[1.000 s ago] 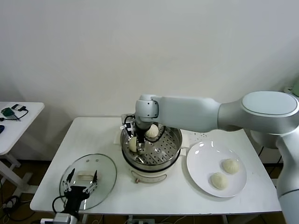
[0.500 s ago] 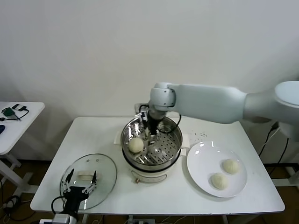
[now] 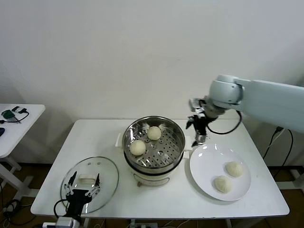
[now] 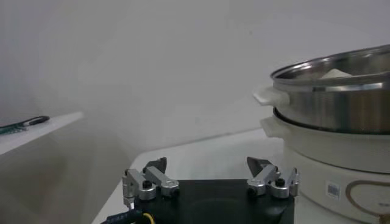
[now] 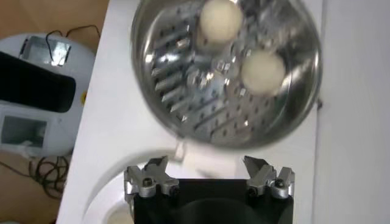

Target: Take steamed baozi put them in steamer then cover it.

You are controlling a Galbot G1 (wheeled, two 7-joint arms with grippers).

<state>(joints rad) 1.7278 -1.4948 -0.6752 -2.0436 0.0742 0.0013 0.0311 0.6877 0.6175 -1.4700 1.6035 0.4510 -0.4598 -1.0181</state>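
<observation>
**Right arm clear of the steamer, two buns dropped**

Swung out of the basket since a second ago, the right gripper [image 3: 198, 129] now hangs empty with fingers spread, at the plate's 11 o'clock.

Nearest, the left gripper [image 3: 81, 186] hovers spread over the cover [image 3: 107, 176]. Two steamed baozi [image 3: 228, 176] rest on the plate [image 3: 202, 166]. Farther back, the steamer [image 3: 176, 137] holds two buns [image 3: 145, 140] at its 9 and 12 o'clock.
</observation>
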